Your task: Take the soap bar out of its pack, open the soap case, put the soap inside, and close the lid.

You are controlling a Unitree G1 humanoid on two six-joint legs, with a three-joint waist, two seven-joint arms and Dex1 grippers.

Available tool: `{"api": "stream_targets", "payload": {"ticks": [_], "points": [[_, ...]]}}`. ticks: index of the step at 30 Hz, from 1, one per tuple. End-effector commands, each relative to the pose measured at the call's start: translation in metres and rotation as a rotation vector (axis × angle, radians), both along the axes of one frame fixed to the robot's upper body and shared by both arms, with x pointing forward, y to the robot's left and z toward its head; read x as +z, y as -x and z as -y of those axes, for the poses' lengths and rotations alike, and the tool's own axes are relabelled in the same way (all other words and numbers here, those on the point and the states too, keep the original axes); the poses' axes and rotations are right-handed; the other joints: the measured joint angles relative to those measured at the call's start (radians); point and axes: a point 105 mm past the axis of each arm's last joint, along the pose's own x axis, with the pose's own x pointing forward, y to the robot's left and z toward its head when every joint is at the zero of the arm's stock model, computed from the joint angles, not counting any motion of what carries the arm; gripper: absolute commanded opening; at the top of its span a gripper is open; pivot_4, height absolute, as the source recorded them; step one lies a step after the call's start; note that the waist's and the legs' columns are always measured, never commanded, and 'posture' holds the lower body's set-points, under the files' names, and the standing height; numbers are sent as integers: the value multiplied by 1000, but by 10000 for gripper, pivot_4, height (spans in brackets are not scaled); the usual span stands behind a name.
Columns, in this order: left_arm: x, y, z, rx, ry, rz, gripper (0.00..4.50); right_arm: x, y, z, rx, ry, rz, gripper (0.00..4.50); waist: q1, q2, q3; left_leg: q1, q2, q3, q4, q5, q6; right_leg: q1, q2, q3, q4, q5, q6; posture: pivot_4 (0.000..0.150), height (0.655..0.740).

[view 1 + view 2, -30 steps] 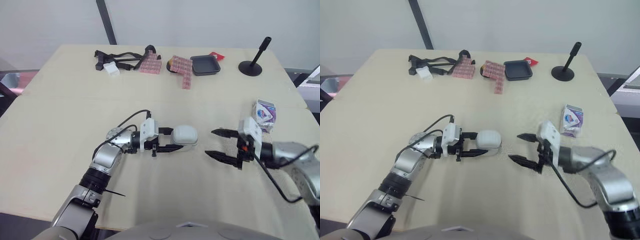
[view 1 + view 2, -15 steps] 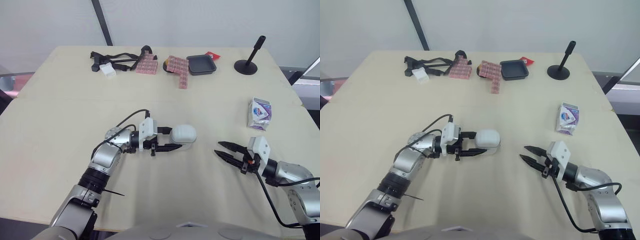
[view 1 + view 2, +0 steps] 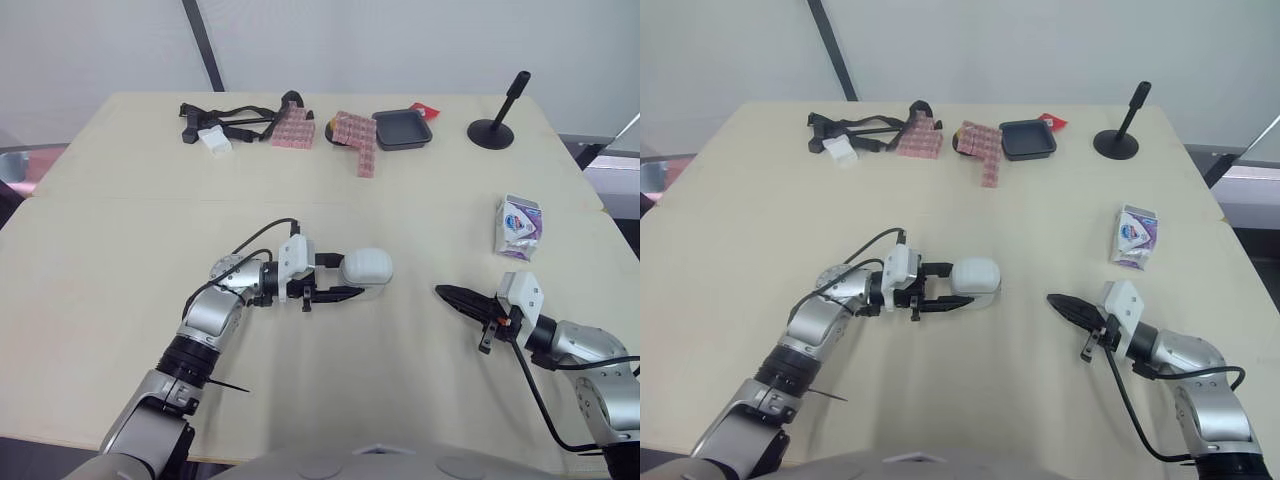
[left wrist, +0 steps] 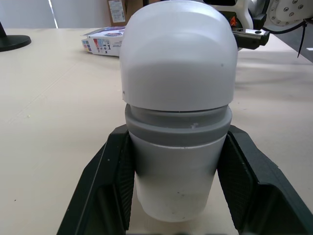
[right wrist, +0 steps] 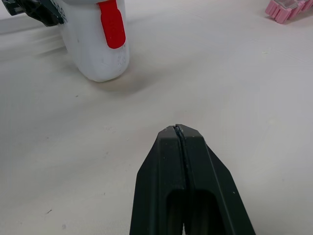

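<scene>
The soap case [image 3: 366, 268] is clamped between the fingers of the left gripper [image 3: 338, 281] near the middle of the table [image 3: 120, 260]. The soap pack [image 3: 520, 226] is laid toward the right edge. Between case and pack, the right gripper [image 3: 447, 293] is held empty, with its fingers pressed together.

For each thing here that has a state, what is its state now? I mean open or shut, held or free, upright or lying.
soap case: lid shut, held in the left gripper
left gripper: jaws shut on the soap case
right gripper: jaws shut, holding nothing
soap pack: lying free on the table; open or sealed cannot be told
black tray: right way up, apparently empty
black stand: upright
</scene>
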Motion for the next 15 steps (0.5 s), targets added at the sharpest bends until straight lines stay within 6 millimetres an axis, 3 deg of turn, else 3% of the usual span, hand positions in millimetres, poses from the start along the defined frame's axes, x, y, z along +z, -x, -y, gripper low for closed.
{"api": "stream_targets", "payload": {"ticks": [1,15], "points": [[9,-1,0,0,23,31,18745,4,0,3,-10,-5,24,203,0,0,0,0,0,0,0,0,0,0,0,0,0,0,0,1500,7400],[9,-1,0,0,24,29,18745,6,-2,6,-16,1,35,203,-1,0,0,0,0,0,0,0,0,0,0,0,0,0,0,1500,7400]]}}
